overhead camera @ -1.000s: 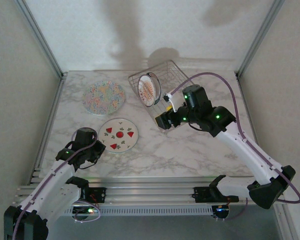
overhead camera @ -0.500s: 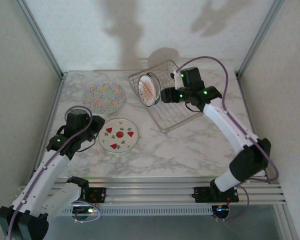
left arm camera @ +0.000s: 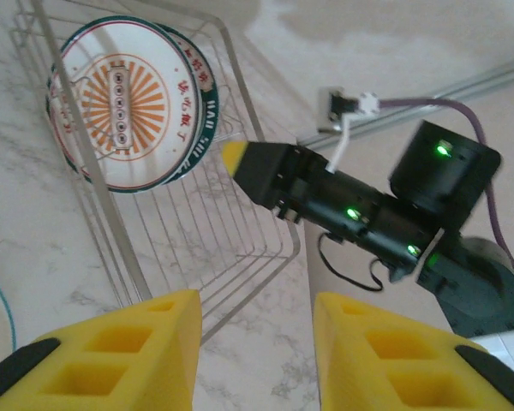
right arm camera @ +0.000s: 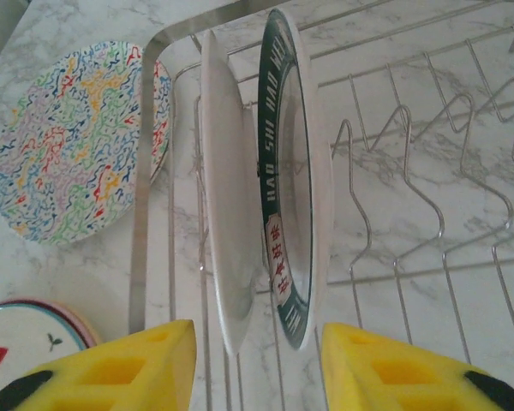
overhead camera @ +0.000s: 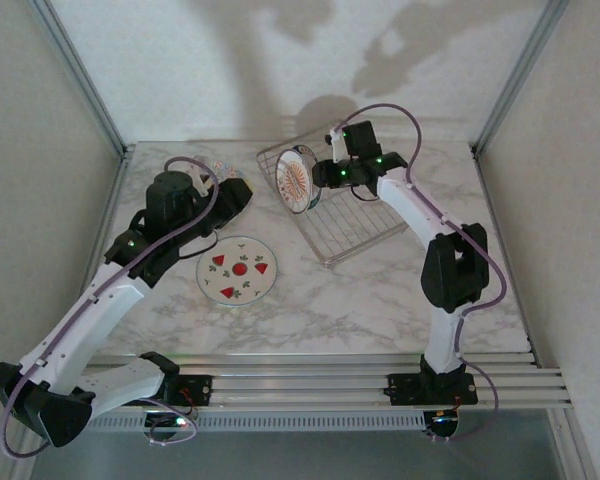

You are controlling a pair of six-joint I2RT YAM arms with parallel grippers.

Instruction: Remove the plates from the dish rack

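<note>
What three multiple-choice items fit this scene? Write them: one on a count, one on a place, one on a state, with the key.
1. How many plates stand upright in the dish rack? A two; B one; C four.
2. Where is the white plate with red-and-green motifs? A in the dish rack; B flat on the marble table; C held aloft.
3. The left gripper is: A shut on a plate; B shut on a wire; C open, empty.
Key: 1 A, the sunburst plate and a pale plate stand side by side; 2 B, it lies on the marble; 3 C, its pads are apart, nothing between.
</note>
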